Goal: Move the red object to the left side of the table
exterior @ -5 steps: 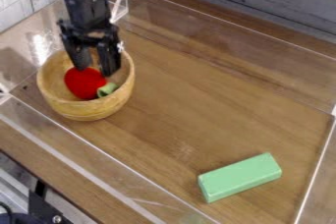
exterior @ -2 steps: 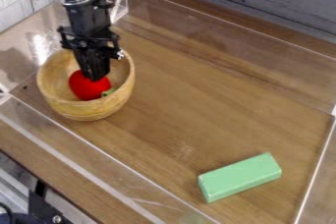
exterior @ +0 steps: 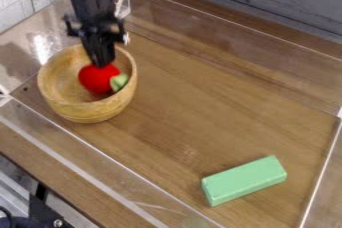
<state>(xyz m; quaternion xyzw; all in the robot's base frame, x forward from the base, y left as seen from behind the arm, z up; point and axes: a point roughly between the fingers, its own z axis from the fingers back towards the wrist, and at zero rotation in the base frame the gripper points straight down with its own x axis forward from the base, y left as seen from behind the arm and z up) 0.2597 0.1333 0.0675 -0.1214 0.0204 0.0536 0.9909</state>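
Note:
The red object [exterior: 96,78], a small toy strawberry with a pale green leafy cap [exterior: 119,83], hangs just above the inside of the round wooden bowl [exterior: 67,104] at the left of the table [exterior: 227,102]. My gripper [exterior: 98,64] points steeply down from above and is shut on the top of the strawberry. The black fingers [exterior: 96,50] cover its upper part.
A green rectangular block [exterior: 245,180] lies near the front right. Low clear acrylic walls [exterior: 160,197] edge the tabletop. The bowl sits close to the left wall and front-left corner.
The fingers stood open around the strawberry in the bowl, then closed on it. The strawberry now sits slightly higher, lifted off the bowl's floor.

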